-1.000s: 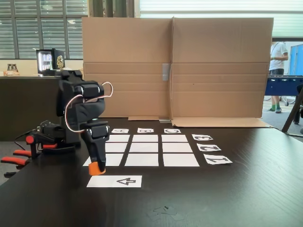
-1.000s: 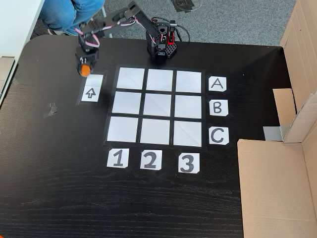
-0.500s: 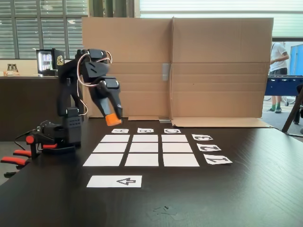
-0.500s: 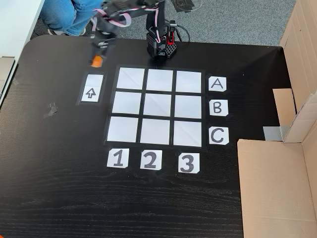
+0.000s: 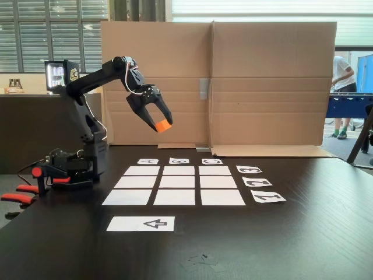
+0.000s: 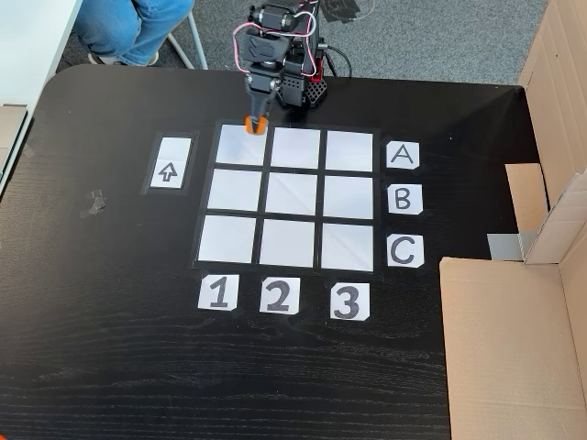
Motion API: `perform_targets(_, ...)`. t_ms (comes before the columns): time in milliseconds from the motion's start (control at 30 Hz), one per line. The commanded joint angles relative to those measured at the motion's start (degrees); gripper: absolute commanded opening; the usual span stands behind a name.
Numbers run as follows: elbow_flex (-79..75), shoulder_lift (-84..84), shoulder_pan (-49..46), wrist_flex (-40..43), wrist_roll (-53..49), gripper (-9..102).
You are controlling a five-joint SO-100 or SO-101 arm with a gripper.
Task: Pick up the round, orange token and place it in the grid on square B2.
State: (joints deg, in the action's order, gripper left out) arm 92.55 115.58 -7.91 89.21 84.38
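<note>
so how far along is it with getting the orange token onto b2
Pickup looks done: the small round orange plastic token sits clamped in the black two-finger gripper, held high above the table. In hand is the carry toward the white paper grid. Left: lower it onto the centre white square B2, which is bare, and release.

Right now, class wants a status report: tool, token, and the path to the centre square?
Tool shut on orange token, held high above the table. Centre square bare. Nothing in the way.
</note>
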Motion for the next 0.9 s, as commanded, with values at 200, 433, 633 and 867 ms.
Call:
perform_targets(200, -0.88, -10.72, 2.2, 0.26, 1.05, -1)
perform_targets(433, -2.64, -18.81, 8.09, -0.26, 3.25, -1)
perform_targets(633, -3.16, -22.68, 9.58, -1.05, 5.89, -1)
perform_targets(867, -3.25, -28.65, 9.67, -2.29, 6.06, -1)
